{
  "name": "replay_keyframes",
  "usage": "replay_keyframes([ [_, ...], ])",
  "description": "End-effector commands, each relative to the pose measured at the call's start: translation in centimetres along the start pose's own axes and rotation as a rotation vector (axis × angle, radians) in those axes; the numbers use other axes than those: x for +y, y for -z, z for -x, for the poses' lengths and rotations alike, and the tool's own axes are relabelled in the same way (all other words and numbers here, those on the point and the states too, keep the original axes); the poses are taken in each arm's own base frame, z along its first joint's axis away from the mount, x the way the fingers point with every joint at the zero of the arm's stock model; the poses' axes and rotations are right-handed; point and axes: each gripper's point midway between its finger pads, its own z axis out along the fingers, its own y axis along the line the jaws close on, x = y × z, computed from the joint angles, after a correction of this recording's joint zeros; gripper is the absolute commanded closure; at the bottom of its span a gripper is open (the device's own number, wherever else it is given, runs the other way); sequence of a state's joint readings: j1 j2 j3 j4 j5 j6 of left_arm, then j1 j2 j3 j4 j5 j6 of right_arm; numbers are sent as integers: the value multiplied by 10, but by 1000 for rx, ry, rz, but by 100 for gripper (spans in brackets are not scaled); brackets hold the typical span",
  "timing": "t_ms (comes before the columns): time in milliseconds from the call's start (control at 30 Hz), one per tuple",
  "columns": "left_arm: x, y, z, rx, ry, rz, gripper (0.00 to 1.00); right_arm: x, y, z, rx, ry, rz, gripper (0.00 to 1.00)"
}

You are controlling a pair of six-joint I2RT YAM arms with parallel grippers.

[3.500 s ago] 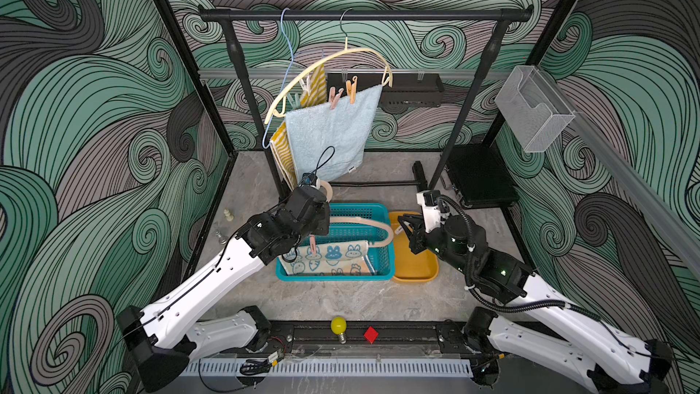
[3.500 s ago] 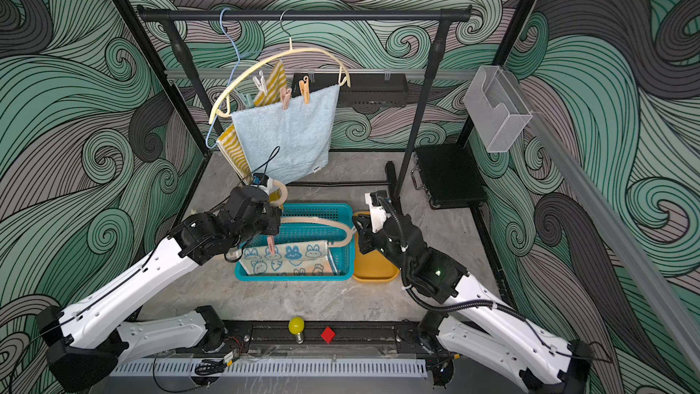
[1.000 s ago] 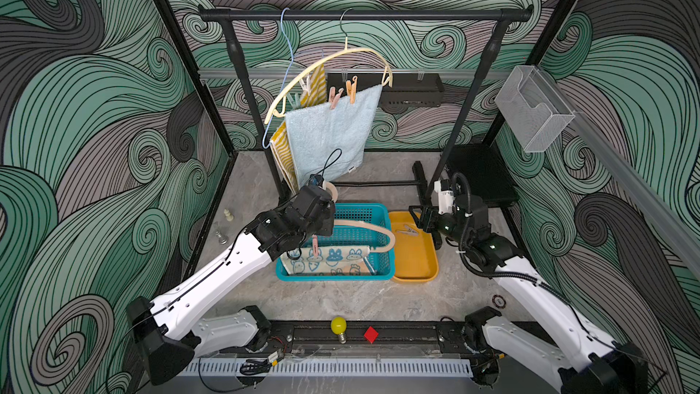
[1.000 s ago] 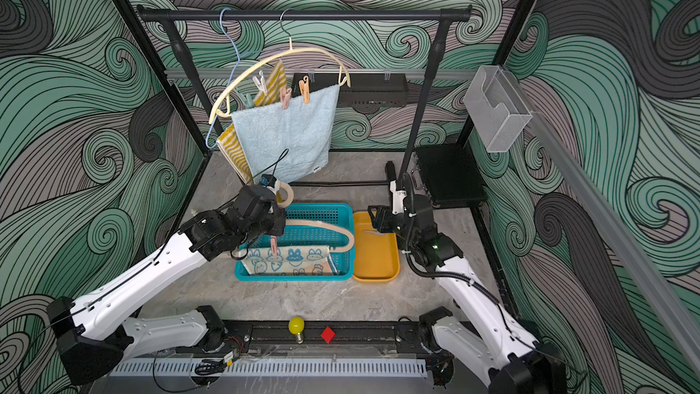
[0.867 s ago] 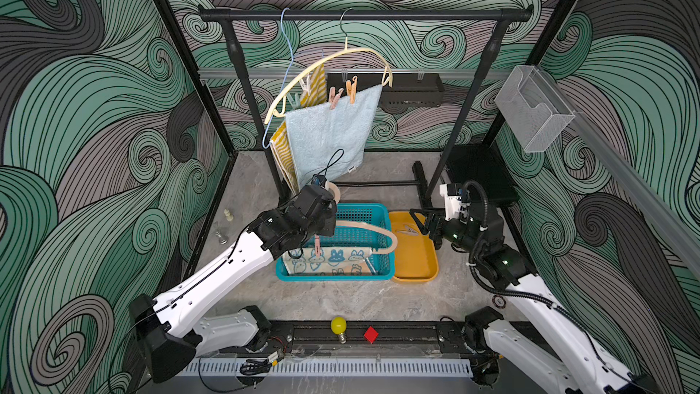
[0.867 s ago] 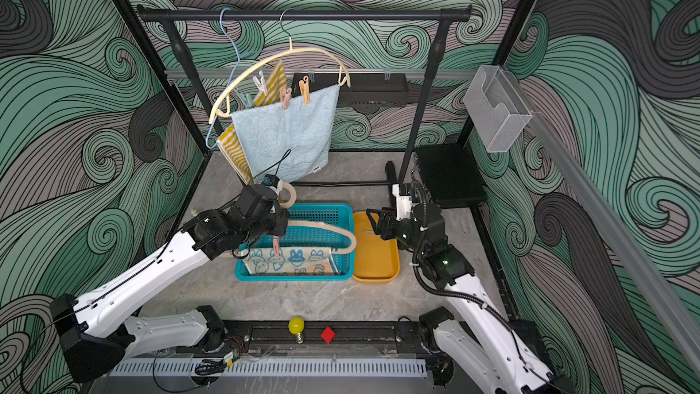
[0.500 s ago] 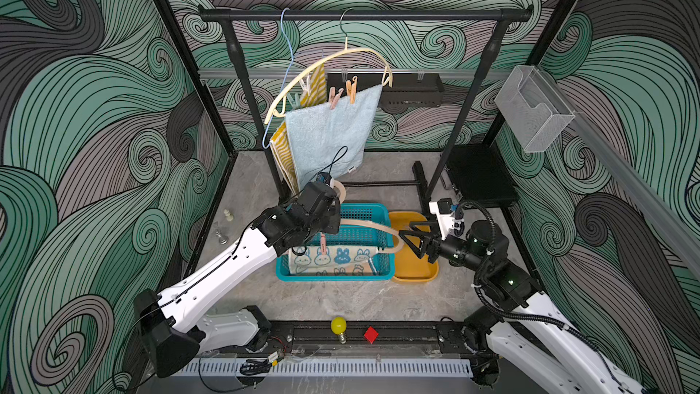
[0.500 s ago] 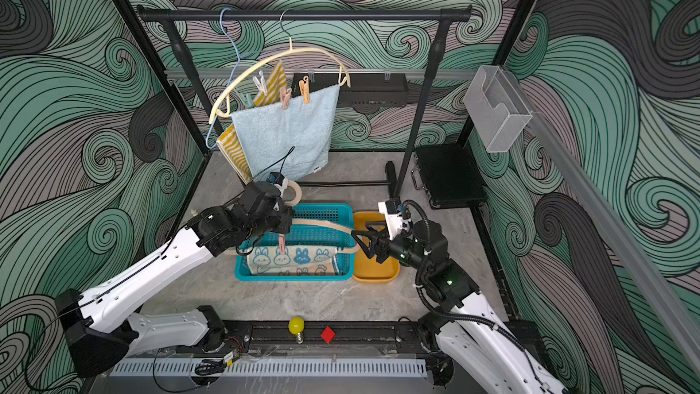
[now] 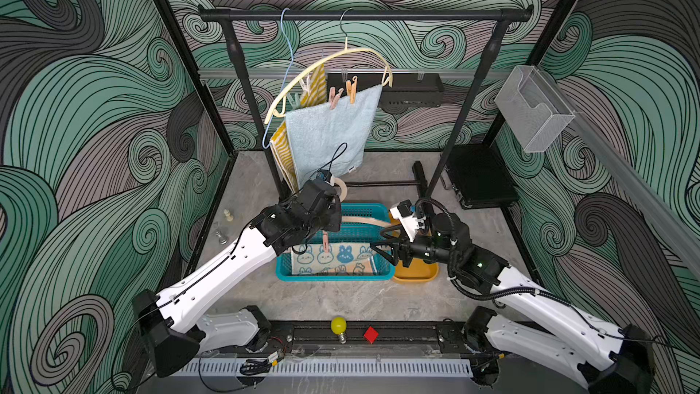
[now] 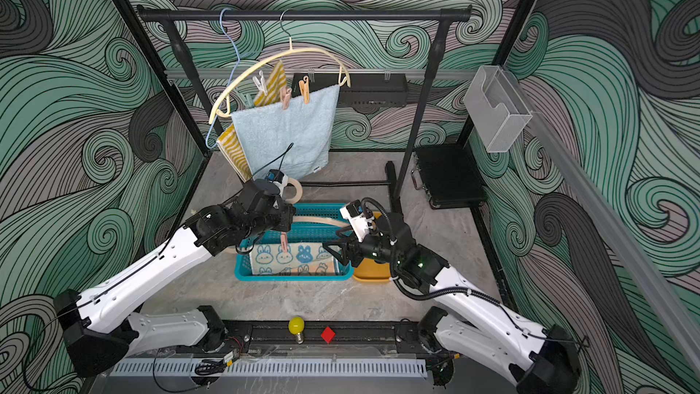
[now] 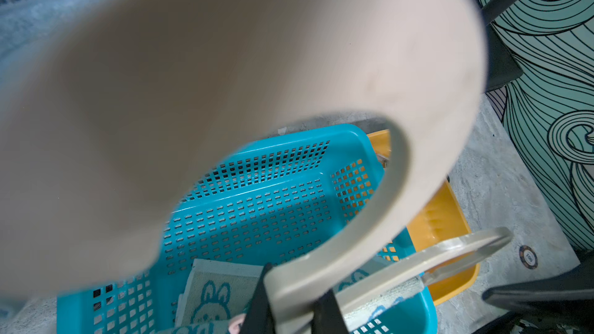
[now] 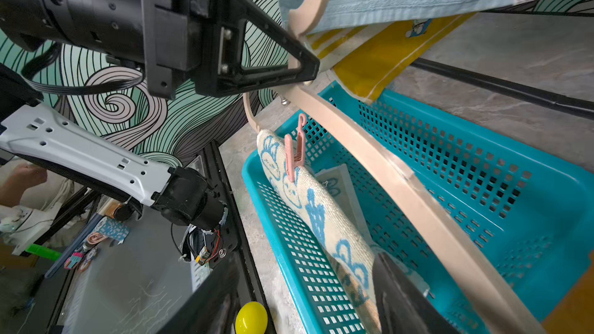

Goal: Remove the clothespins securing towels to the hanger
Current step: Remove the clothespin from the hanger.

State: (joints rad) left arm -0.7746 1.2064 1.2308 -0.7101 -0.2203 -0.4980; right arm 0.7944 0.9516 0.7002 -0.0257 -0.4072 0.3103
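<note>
Left tool point(image 12: 303, 73) clamps the beige hanger point(image 12: 385, 168), whose blur hides most of its wrist view; right tool point(image 9: 378, 248) stands released.

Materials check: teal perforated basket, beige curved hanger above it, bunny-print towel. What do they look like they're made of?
The teal perforated basket: moulded plastic, slightly glossy; regular grid of holes, rounded rim.
The beige curved hanger: smooth and slightly shiny, likely plastic; no grain visible.
The bunny-print towel: terry cloth, probably cotton; fuzzy looped pile.
</note>
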Motion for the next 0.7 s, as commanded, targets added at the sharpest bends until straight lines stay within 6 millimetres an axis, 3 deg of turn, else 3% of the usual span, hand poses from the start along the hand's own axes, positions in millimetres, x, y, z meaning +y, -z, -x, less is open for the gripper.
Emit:
replay_keyframes([
  [0,-11,10,21,-54,33,-26,100,10,-11,16,-22,62,12,34],
  [400,-15,7,27,-46,48,-25,100,19,-75,11,67,82,37,35],
  [667,-19,5,26,-21,52,-30,100,15,-99,12,57,76,17,37],
])
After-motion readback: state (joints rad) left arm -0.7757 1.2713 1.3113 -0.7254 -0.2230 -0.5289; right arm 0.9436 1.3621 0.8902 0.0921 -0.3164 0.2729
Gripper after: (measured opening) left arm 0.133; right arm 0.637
